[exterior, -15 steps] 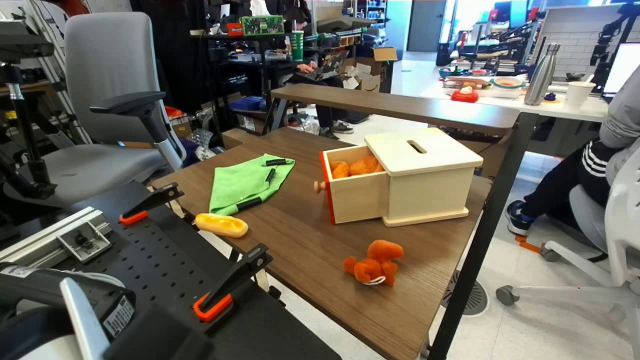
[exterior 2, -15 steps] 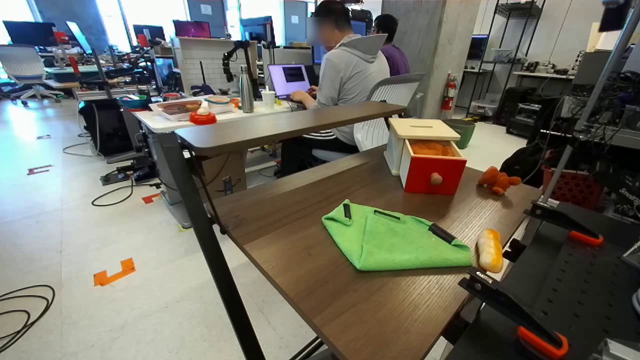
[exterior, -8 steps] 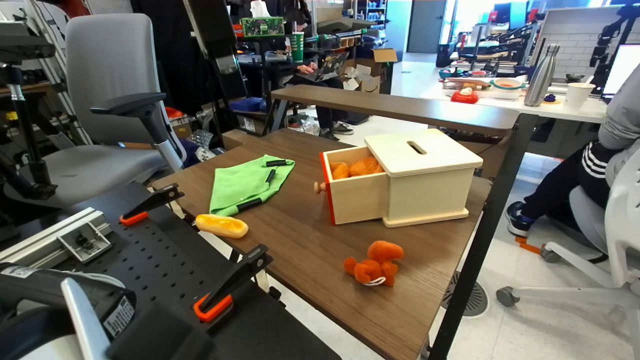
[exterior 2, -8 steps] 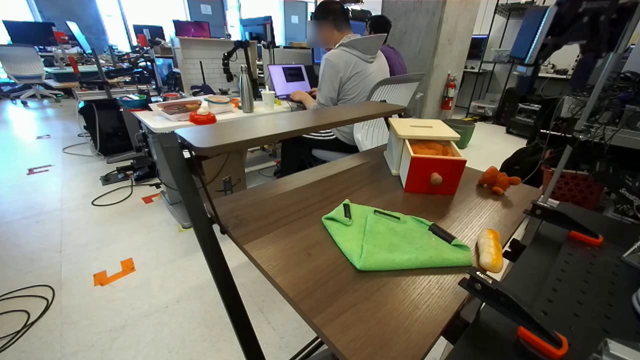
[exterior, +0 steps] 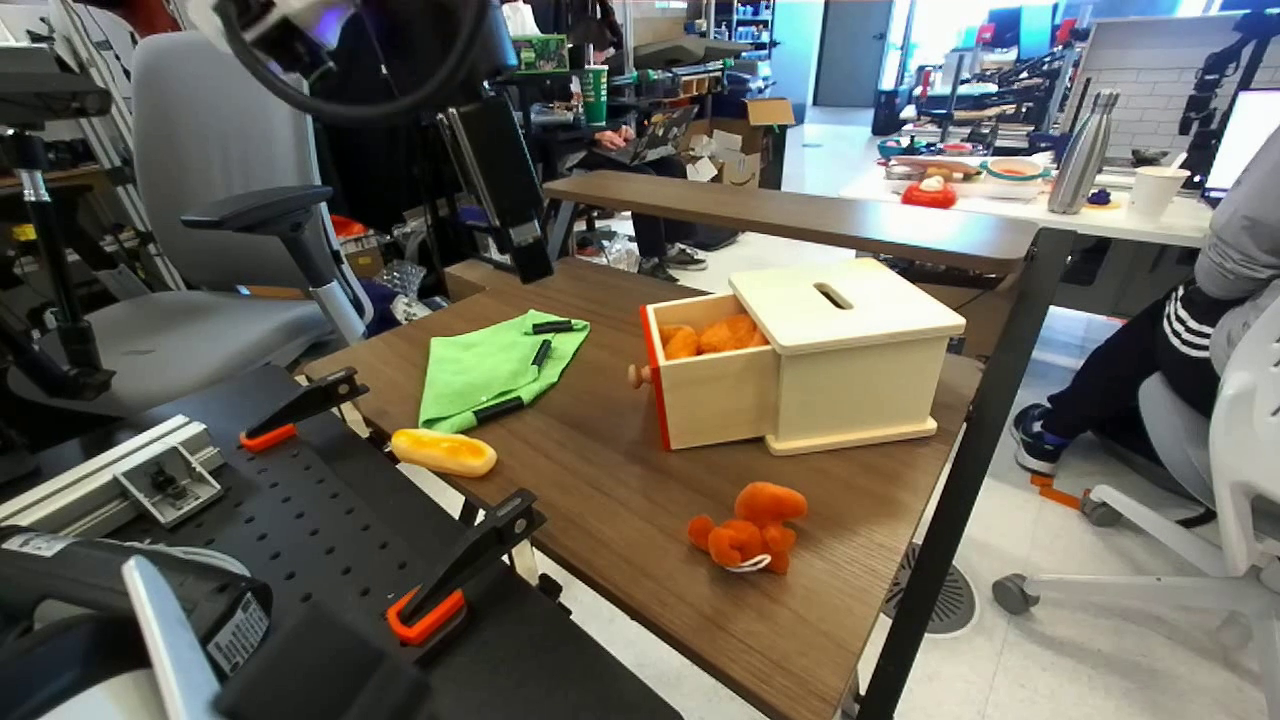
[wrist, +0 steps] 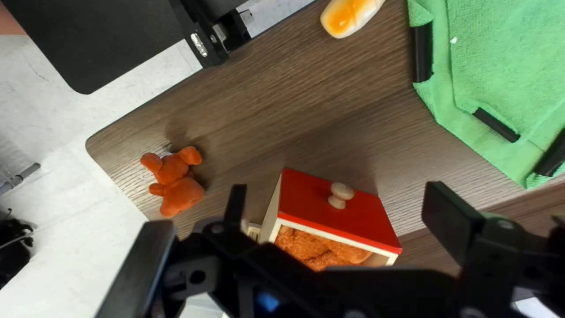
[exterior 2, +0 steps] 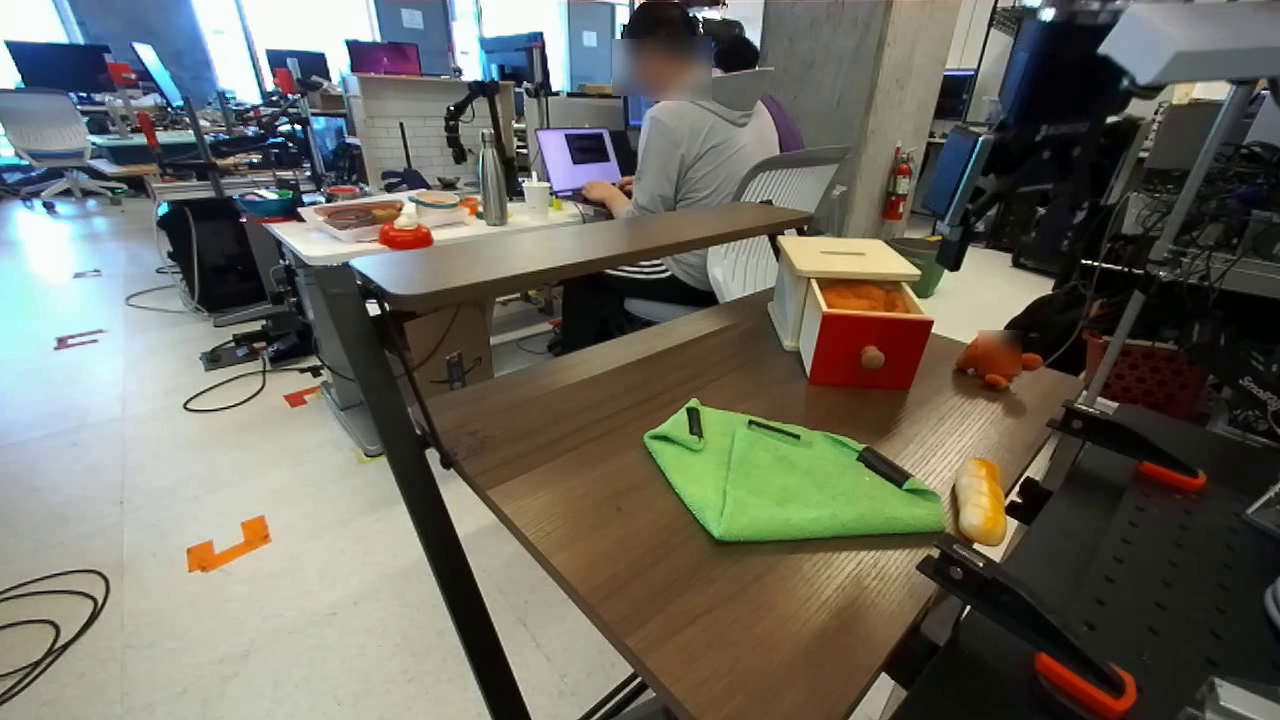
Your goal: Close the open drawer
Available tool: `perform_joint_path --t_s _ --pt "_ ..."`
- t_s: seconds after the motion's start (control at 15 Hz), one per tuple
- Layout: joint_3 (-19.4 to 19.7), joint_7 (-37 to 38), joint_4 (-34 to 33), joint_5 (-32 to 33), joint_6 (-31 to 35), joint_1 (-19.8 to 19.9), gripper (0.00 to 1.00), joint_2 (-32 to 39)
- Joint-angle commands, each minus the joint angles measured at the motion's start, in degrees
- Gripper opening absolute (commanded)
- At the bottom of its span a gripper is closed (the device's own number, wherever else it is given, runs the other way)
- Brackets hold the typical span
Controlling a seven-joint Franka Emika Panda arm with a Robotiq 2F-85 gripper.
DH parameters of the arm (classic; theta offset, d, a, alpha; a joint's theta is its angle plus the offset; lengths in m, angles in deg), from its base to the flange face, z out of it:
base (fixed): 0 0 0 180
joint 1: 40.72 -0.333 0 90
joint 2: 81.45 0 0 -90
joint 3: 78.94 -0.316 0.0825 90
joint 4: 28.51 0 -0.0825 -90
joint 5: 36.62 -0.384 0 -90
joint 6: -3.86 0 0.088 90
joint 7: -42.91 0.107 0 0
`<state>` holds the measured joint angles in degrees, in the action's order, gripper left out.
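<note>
The drawer [exterior: 715,400] is pulled out of the pale wooden box [exterior: 860,380], and orange plush shows inside it. In an exterior view its red front [exterior 2: 840,350] and round wooden knob [exterior 2: 873,357] face the camera. In the wrist view the red front [wrist: 318,207] and knob lie between and beyond the fingers; the gripper body covers the drawer's rear and most of the box. My gripper [wrist: 337,192] is open with nothing between its fingers. In an exterior view the gripper [exterior: 525,255] hangs above the table's far left part, apart from the drawer.
A loose orange plush toy [exterior: 745,530] lies in front of the box. A green cloth [exterior: 500,370] with black strips and a toy bread [exterior: 443,451] lie on the brown table [exterior: 600,480]. Black clamps [exterior: 480,540] stand at the near edge. A raised shelf [exterior: 780,210] runs behind.
The arm and gripper have come into both exterior views from the top and moved lower, toward the table. The drawer, box, toy, cloth and bread have not moved.
</note>
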<state>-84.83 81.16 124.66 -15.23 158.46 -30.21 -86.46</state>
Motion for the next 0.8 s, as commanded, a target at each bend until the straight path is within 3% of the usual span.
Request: perform_joint_path --t_s 0.0,0.27,0.73 --pt "2.5 2.9 -3.9 3.5 4.8 -1.7 1.00 8.7" --pt "7.2 4.8 -7.4 5.3 7.5 -6.1 1.00 15.9" --pt "15.9 3.0 -12.2 1.9 11.4 -14.8 1.00 25.5"
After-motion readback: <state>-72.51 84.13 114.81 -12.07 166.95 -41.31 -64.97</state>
